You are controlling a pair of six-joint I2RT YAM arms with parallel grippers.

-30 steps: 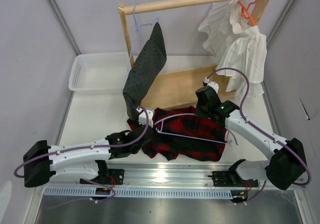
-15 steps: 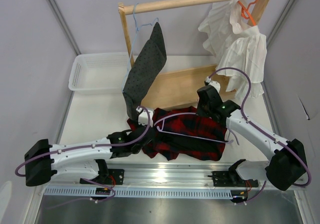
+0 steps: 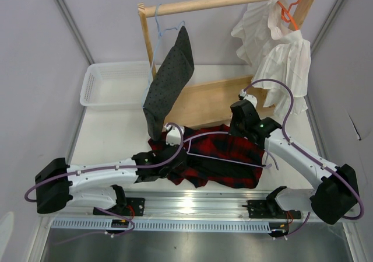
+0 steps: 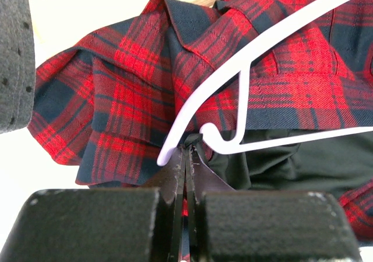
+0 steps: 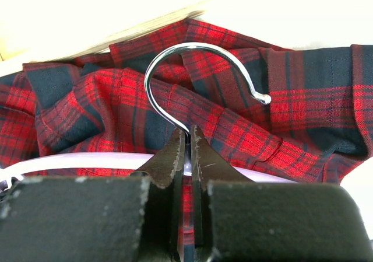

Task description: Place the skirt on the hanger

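Red-and-navy plaid skirt [image 4: 122, 93] lies crumpled on the desk [image 3: 116, 133], the lilac hanger [image 5: 76, 160] resting atop it, the right hand [image 5: 186, 135] clenched on the hanger's neck under its silver hook [image 5: 195, 45], the left hand [image 4: 186, 148] pinching the skirt's dark fabric by the hanger's tip.

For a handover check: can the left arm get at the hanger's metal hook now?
Probably not: the right end effector is shut on the stem of the hanger's hook, and the left end effector is itself shut on the skirt.
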